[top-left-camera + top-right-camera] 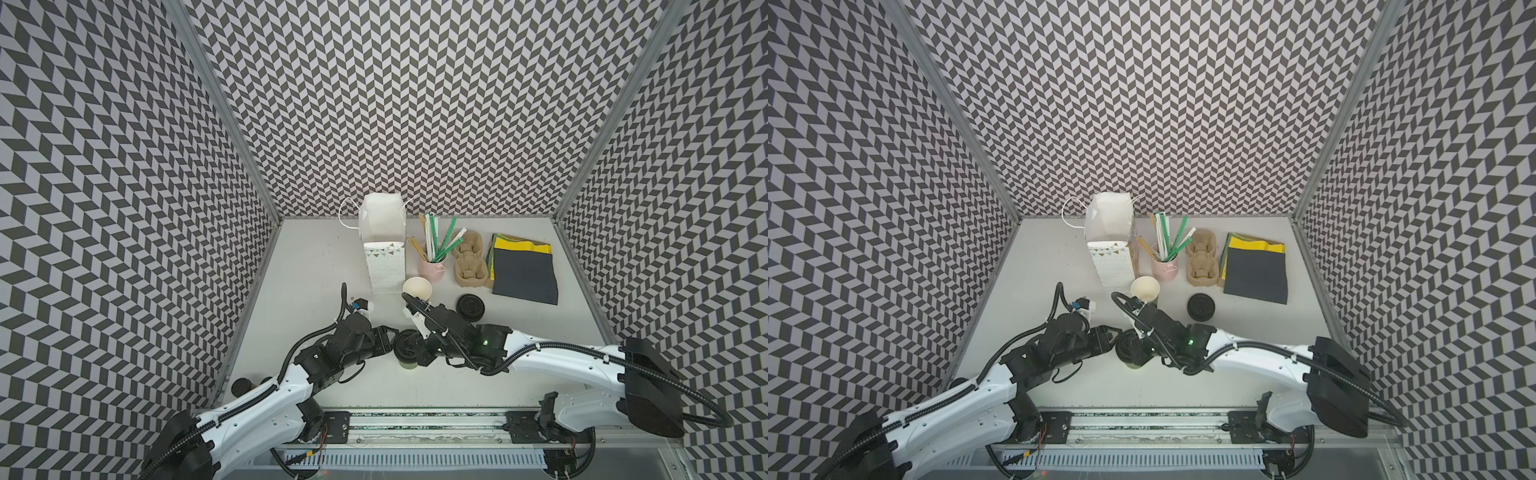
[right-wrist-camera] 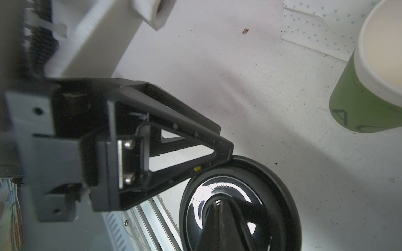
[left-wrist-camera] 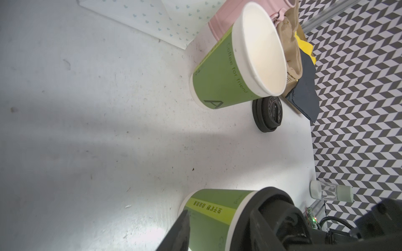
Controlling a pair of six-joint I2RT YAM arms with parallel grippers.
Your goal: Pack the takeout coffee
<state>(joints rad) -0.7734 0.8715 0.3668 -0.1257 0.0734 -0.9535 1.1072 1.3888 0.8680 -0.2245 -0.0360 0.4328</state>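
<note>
On the table (image 1: 316,266), two green cups are counted. One, the takeout coffee (image 1: 406,358) (image 1: 1130,353) (image 3: 214,208), is capped with a black lid (image 2: 240,204) (image 3: 276,217) and is found near the front middle, between the two grippers. Its twin, the open cup (image 1: 417,289) (image 1: 1145,287) (image 3: 235,65) (image 2: 369,76), is left uncovered farther back, cream-white inside, and nothing can be seen in it. Two lids are counted in all: the one on the coffee and a spare lid (image 1: 471,306) (image 1: 1201,307) (image 3: 268,114) lying flat on the table to the right of the open cup.

One pink cup (image 1: 432,268) (image 1: 1165,266) is set behind the open cup and is filled with a bundle of green, white and tan straws (image 1: 436,243), too many to be counted surely. One white paper bag (image 1: 382,245) (image 1: 1111,245) stands open at its left; its contents cannot be made out. One brown pulp carrier (image 1: 470,259) (image 1: 1202,257) lies empty beside the pink cup, and one stack of napkins (image 1: 524,270) (image 1: 1255,270), dark grey on top with yellow and green beneath, lies at the right.

The left gripper (image 1: 390,338) (image 1: 1113,334) is placed at the coffee's left side, one finger (image 3: 176,234) against the cup wall; whether the cup is gripped cannot be told. The right gripper (image 1: 417,349) (image 2: 219,221) is pressed together, its tip laid on top of the lid.
</note>
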